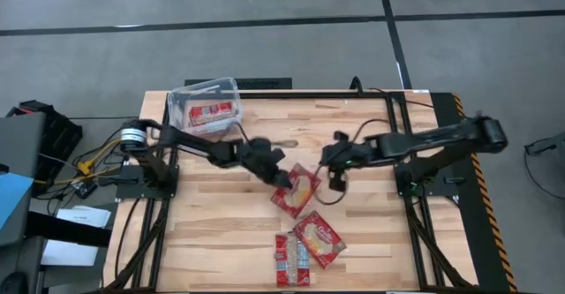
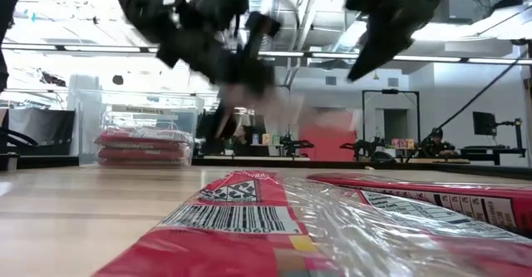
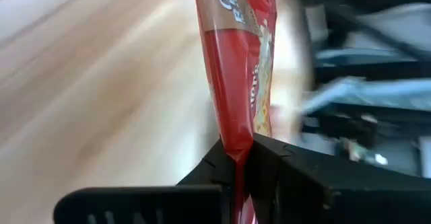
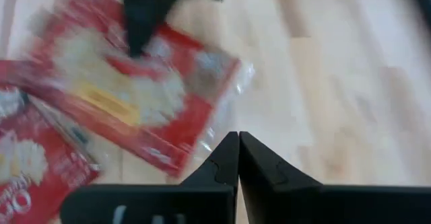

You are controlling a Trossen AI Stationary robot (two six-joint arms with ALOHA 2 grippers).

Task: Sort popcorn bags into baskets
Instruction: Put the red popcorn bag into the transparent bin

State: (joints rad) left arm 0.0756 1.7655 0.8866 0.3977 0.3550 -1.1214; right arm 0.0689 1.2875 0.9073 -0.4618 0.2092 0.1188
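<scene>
Left wrist view showed my left gripper pinched shut on one edge of a popcorn bag near table centre, well apart from the basket; so thin a hold could slip in carrying.

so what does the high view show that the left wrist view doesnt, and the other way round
Only the high view shows the clear tub with packets inside, the two packets at the table's near edge, and the right gripper beside the centre pile. Only the left wrist view shows the left fingers pinched shut on a red packet's edge. Both show the wooden table and that packet.
</scene>
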